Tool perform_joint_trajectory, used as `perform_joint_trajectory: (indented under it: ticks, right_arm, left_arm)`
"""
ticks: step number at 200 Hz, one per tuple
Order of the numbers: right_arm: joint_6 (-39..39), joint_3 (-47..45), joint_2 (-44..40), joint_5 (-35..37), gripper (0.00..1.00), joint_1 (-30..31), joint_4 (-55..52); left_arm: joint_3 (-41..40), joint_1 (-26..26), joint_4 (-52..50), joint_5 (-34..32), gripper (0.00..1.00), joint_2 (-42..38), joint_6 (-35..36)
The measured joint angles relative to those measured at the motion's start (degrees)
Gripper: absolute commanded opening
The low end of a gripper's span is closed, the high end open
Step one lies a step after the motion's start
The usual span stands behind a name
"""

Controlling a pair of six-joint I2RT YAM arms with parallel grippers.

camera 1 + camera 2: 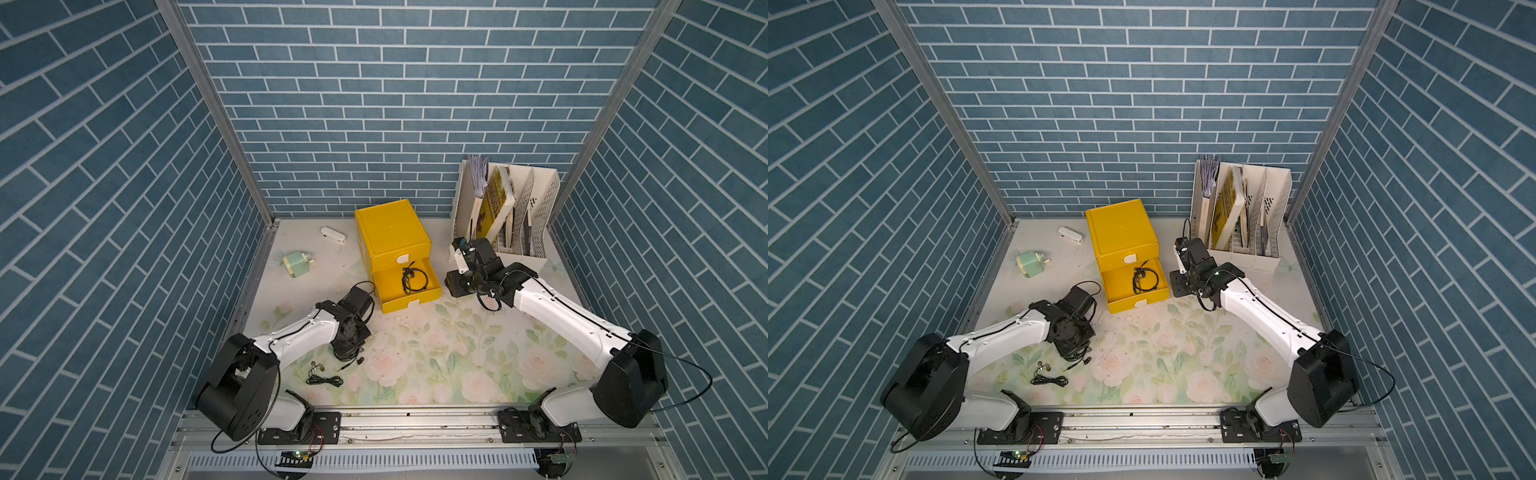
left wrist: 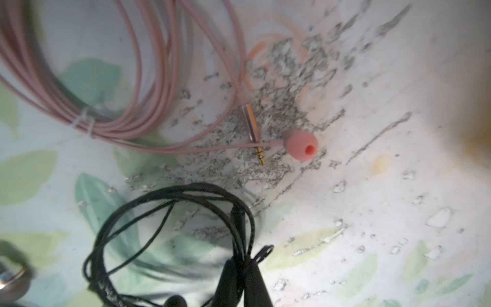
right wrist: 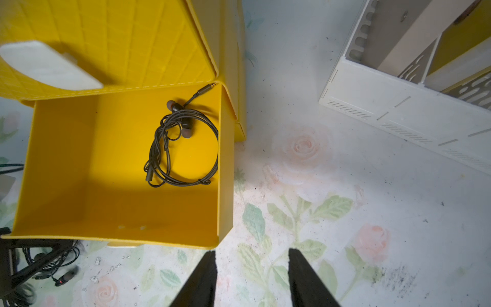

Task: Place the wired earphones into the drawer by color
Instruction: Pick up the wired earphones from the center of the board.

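The yellow cabinet (image 1: 392,232) stands at the back, its lowest drawer (image 1: 399,306) pulled out. One black coil of wired earphones (image 1: 414,279) lies in that drawer (image 3: 79,159); the right wrist view shows the same coil (image 3: 183,148). My left gripper (image 2: 243,261) is shut on the cable of another black coil (image 2: 170,234), low over the mat. A pinkish coil (image 2: 119,79) with its earbud (image 2: 301,146) lies just beyond. A further black set (image 1: 325,379) rests near the front left. My right gripper (image 3: 252,255) is open and holds nothing, beside the drawer's front corner.
A white slotted file rack (image 1: 511,208) with books stands at the back right, close behind my right arm. A green pencil sharpener (image 1: 296,262) and a small white device (image 1: 332,235) lie at the back left. Walls close in both sides.
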Motion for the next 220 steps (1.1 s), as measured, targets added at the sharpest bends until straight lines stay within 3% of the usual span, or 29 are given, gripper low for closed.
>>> perform_joint_trajectory:
  ticks: [87,122,156,197,220]
  right_arm:
    - [0.0,-0.2,-0.4,0.0,0.46,0.0,0.3]
    - [0.1,-0.6,-1.2,0.3,0.45,0.0,0.2]
    - [0.2,-1.8,-2.8,0.8,0.44,-0.1,0.5]
    - [0.2,-2.6,-3.1,1.2,0.44,-0.2,0.6]
    - [0.2,-3.2,-3.1,1.5,0.44,-0.3,0.6]
  left_arm:
    - [9.9,0.0,-10.5,-7.3,0.0,-21.3,1.2]
    - [16.4,0.0,-8.2,-7.2,0.0,-27.3,4.1]
    - [21.1,-1.3,-4.2,-5.1,0.0,-23.6,6.3]
    - [26.7,-10.4,-0.2,-4.3,0.0,-10.0,8.8]
    - [28.6,-12.9,1.9,-4.0,0.0,-4.9,9.8]
